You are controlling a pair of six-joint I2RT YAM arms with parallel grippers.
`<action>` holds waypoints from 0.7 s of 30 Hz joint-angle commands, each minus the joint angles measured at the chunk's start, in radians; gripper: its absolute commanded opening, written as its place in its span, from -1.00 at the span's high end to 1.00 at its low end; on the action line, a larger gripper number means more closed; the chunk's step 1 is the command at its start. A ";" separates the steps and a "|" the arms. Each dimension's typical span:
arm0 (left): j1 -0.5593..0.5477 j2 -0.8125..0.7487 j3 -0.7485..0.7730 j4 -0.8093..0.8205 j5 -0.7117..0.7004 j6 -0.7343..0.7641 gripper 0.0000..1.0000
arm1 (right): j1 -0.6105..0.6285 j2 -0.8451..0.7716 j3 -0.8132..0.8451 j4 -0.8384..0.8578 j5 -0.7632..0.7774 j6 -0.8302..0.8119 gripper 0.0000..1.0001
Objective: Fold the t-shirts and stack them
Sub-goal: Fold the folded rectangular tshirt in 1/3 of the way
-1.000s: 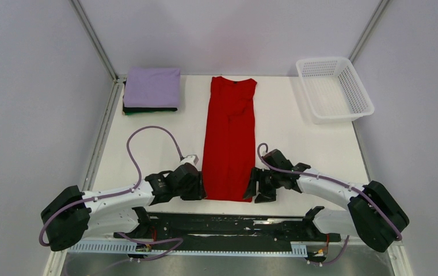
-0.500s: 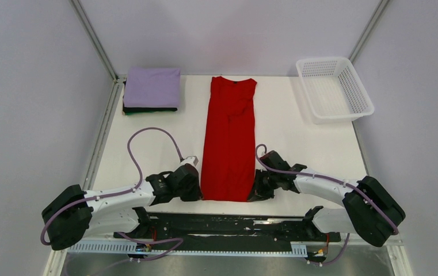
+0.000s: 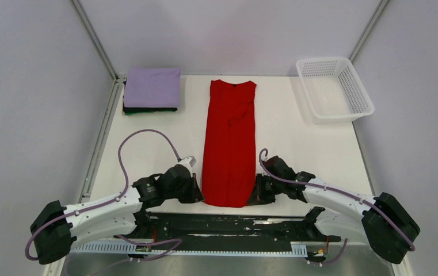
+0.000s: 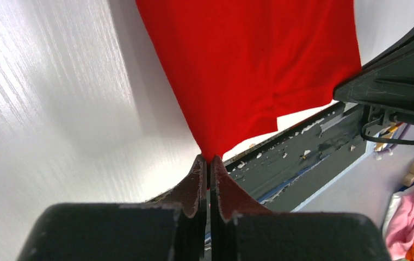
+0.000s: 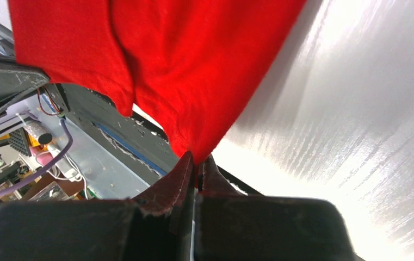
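Top view: the red t-shirt (image 3: 229, 144) lies as 1 long strip down the middle of the table (image 3: 320, 149), collar at the far end. The left pincer (image 3: 199, 194) and right pincer (image 3: 255, 196) sit at its 2 near corners. A folded lavender t-shirt (image 3: 152, 86) tops a dark t-shirt (image 3: 147, 109) at far left.

Left wrist: the jaws are pinched shut on the near-left hem corner.

Right wrist: the jaws are pinched shut on the near-right corner.

It would be best to lift both corners level, keep the hem taut, and lay it squarely on the collar end. No readable writing anywhere.
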 commanded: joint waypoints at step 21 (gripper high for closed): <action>0.348 0.559 0.565 0.125 -0.085 0.257 1.00 | -0.236 0.309 0.478 0.125 0.244 -0.145 1.00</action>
